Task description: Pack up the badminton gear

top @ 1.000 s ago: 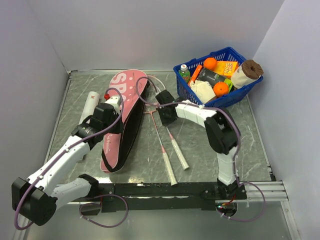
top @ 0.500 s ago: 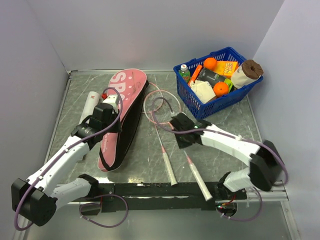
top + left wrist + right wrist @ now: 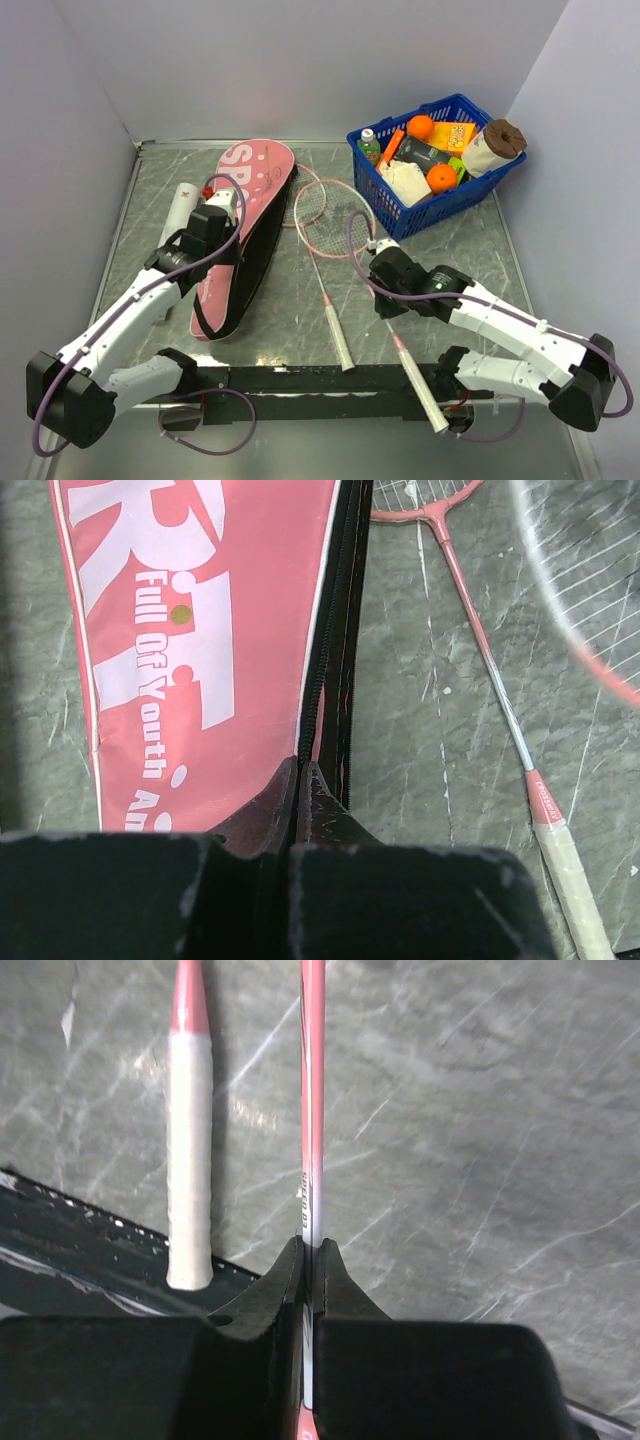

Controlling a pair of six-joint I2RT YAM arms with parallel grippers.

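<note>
Right of bag: my right gripper, clamped on racket, has dragged it nearward. My left gripper pinches bag's zipper edge. Racket not yet inside; insertion pending.

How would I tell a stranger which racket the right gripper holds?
Start at the blue basket, far right. Left of it lie the other racket and, to its right, the held racket. Only its handle crosses the black rail.
</note>
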